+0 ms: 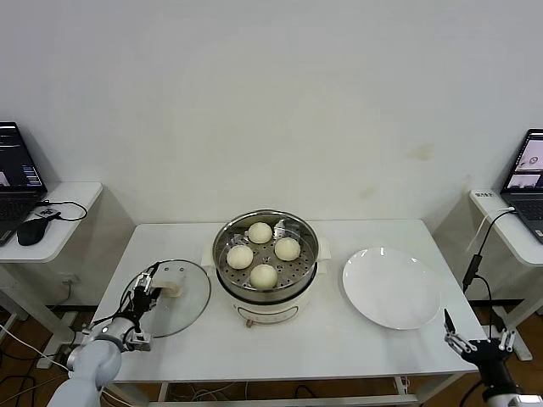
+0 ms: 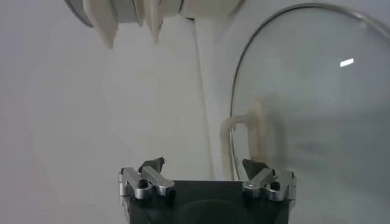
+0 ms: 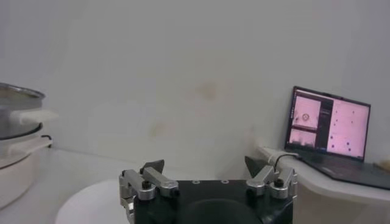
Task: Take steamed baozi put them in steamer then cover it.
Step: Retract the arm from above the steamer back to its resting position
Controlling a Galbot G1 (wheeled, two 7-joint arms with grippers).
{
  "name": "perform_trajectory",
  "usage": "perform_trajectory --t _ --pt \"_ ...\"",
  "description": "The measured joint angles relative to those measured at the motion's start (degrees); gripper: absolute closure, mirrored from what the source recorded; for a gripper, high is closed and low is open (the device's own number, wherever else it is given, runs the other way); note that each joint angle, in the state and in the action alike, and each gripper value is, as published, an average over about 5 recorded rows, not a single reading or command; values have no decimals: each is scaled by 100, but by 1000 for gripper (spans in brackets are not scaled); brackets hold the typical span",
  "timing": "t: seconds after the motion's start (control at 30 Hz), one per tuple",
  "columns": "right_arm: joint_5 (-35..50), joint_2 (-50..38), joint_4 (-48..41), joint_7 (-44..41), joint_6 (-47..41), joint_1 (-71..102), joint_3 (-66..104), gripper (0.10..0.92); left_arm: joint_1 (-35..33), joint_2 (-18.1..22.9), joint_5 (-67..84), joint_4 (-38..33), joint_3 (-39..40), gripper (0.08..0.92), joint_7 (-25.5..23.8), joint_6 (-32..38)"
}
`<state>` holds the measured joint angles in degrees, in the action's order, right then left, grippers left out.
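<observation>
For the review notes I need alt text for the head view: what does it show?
Four buns sit in an uncovered steel steamer at the middle of a white table. The glass lid lies to its left with the open left gripper at its handle; an empty white plate and the open right gripper are on the right.

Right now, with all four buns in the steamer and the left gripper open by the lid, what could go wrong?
1. The left gripper is at the cream handle of the glass lid, not yet closed on it; closing there may slip.
2. The lid lies flat beside the steamer; carried low, it could strike that rim.
3. The baozi stand domed in the basket, so a tilted lid could press them.
</observation>
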<state>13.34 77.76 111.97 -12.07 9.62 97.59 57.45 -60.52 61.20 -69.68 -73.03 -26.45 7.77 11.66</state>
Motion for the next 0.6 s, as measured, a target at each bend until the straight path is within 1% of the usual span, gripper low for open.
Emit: perform_trajectory --t 0.2,0.3,0.4,0.6 --pt "-26 9 -51 -13 14 -6 -24 203 154 56 1 148 64 177 -7 -7" --pt "-31 10 -56 -24 14 2 -31 202 207 82 -4 214 70 193 -2 -3" --pt "-42 10 -66 -31 14 2 -46 203 239 98 -5 256 79 255 -4 -3" --pt "-67 12 -99 -41 14 -12 -80 202 256 123 -7 325 106 427 -21 0"
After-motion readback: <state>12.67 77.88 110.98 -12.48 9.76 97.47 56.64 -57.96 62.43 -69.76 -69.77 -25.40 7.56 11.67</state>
